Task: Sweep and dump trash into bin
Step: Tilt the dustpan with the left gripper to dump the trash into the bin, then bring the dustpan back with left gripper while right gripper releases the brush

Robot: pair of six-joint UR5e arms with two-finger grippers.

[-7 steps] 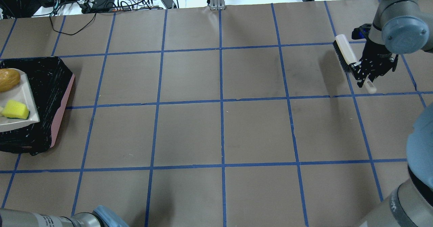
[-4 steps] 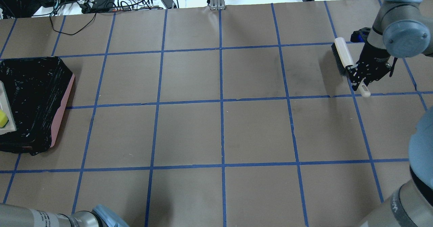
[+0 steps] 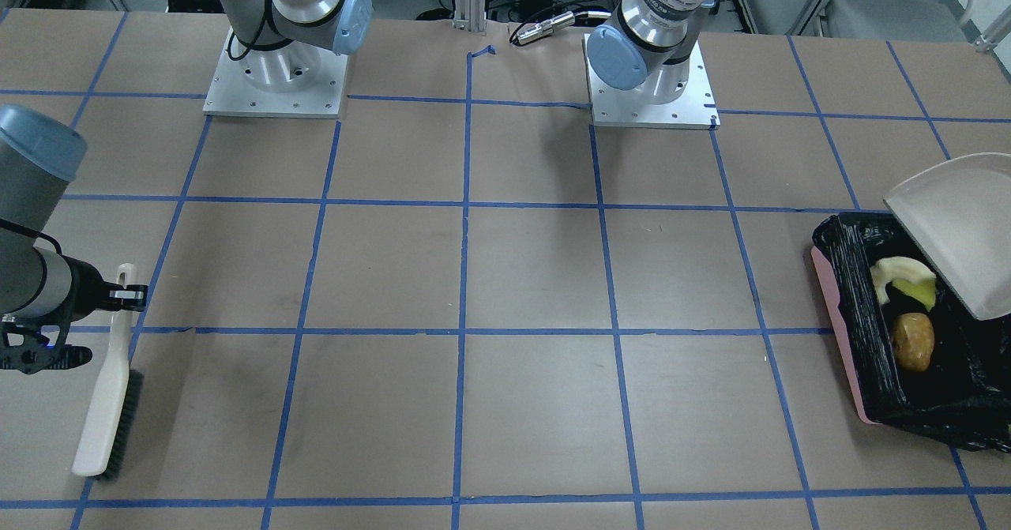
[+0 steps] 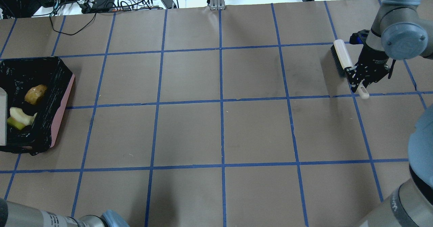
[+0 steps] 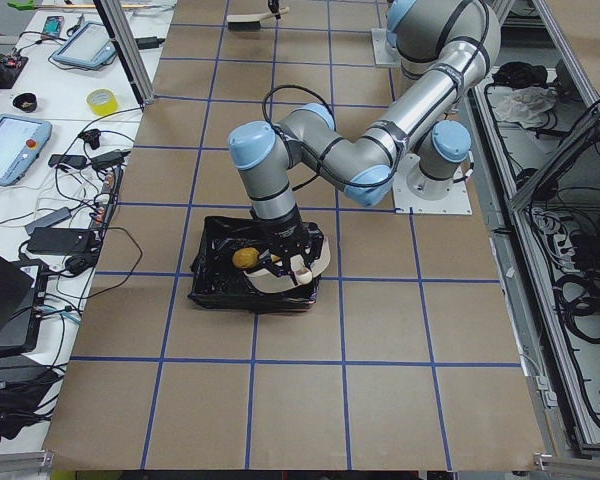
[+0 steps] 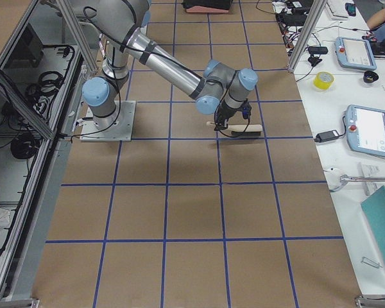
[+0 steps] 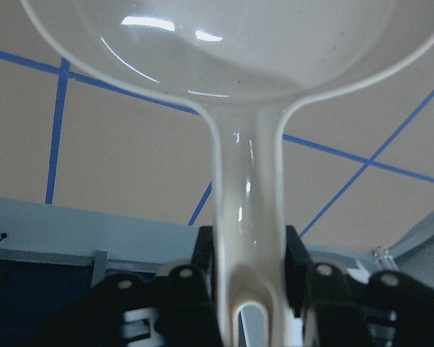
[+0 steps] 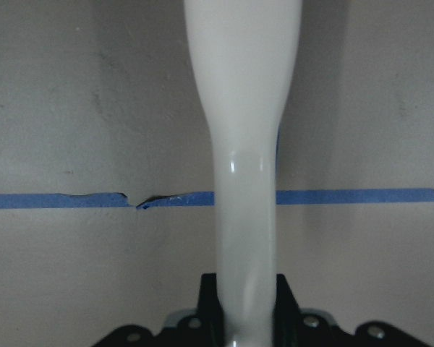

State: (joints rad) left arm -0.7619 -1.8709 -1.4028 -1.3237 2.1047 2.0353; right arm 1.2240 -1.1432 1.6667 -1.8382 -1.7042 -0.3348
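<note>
Counted all three trash pieces inside the bin (image 4: 63, 96), on its black liner: potato-shaped lump (image 4: 35, 94), cream slice (image 4: 19, 114), yellow-green wedge (image 4: 13, 123). Judged sweep and dump done; at most, tools left to set down. Just above the bin: left jaws clamped on the dustpan handle (image 7: 247, 202), pan tilted. Far across the tabletop from the bin: right jaws closed on the brush (image 3: 103, 411) handle.

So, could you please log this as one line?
left claw shut on dustpan over bin | trash in bin | right claw shut on brush
</note>
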